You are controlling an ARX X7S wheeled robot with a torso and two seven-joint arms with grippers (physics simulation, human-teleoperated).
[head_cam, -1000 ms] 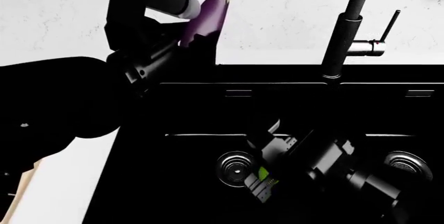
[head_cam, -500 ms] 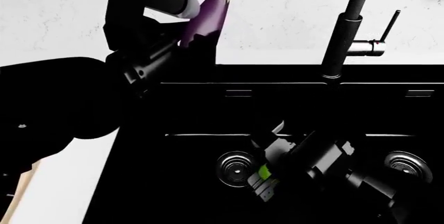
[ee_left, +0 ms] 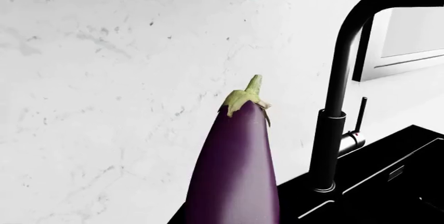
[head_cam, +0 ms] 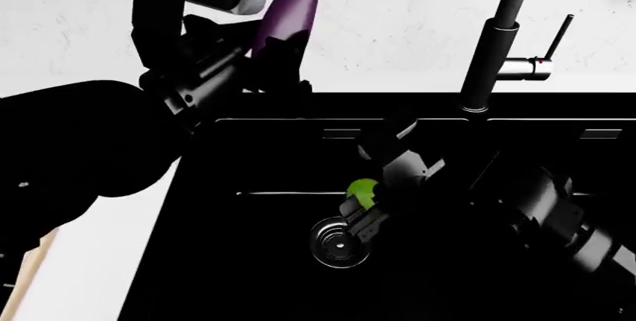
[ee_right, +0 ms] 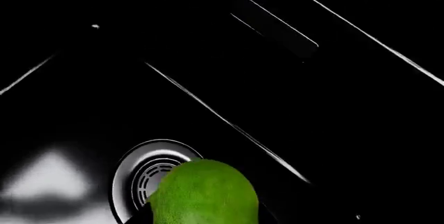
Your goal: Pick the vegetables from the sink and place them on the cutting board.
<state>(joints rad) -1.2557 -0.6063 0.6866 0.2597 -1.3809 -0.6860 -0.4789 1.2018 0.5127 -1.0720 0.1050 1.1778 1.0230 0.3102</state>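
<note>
My left gripper (head_cam: 270, 59) is shut on the dark-purple eggplant (head_cam: 288, 10) and holds it upright above the back left rim of the black sink (head_cam: 268, 261), stem cap up. The eggplant shows in the lower middle of the left wrist view (ee_left: 236, 177). My right gripper (head_cam: 366, 200) is shut on the green ball (head_cam: 362, 191) and holds it above the left basin's round metal drain (head_cam: 338, 243). The ball (ee_right: 205, 195) and drain (ee_right: 142, 172) show in the right wrist view. Of the cutting board only a thin light-wood edge (head_cam: 28, 276) shows at the far left.
The tall black faucet (head_cam: 494, 38) with its side lever (head_cam: 532, 64) stands behind the sink's middle and also shows in the left wrist view (ee_left: 340, 94). White marble counter (head_cam: 89, 23) runs behind and left of the sink. A window frame (ee_left: 409, 26) lies beyond the faucet.
My right gripper has risen from the basin floor with the green ball, up and back. My left gripper has lifted the eggplant a little higher and to the left.
</note>
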